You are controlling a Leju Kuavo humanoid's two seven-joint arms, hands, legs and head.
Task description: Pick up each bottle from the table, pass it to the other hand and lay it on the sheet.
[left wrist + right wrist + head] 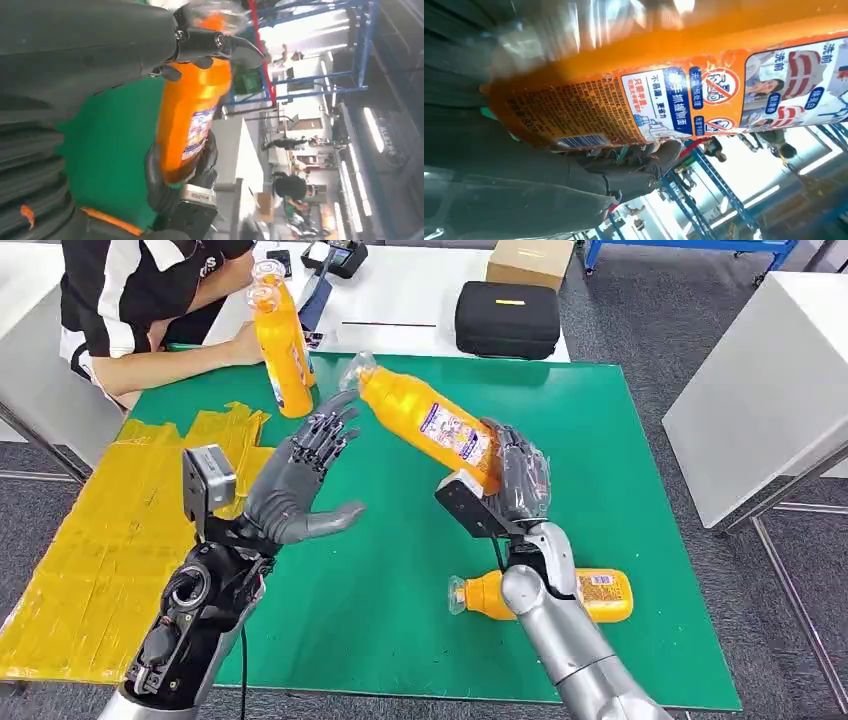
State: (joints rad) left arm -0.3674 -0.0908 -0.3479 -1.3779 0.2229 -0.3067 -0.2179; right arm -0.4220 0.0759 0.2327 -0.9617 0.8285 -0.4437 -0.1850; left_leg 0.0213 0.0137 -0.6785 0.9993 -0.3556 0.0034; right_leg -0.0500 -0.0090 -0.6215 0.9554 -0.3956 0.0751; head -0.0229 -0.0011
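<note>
Bottle (432, 420) tilted in right hand (515, 475), cap near open left hand (300, 475)

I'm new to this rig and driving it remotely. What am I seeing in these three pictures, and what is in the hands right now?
The wide picture is from the robot's head, looking down at a green table. The other two come from cameras at each wrist, turned sideways. The right hand grips an orange bottle by its base, tilted toward the left hand, which is spread beside the bottle's cap end and holds nothing. A second bottle lies on the table near the right arm. Two more bottles stand upright at the far side, beside a person's arm. The yellow sheet lies on the left.
</note>
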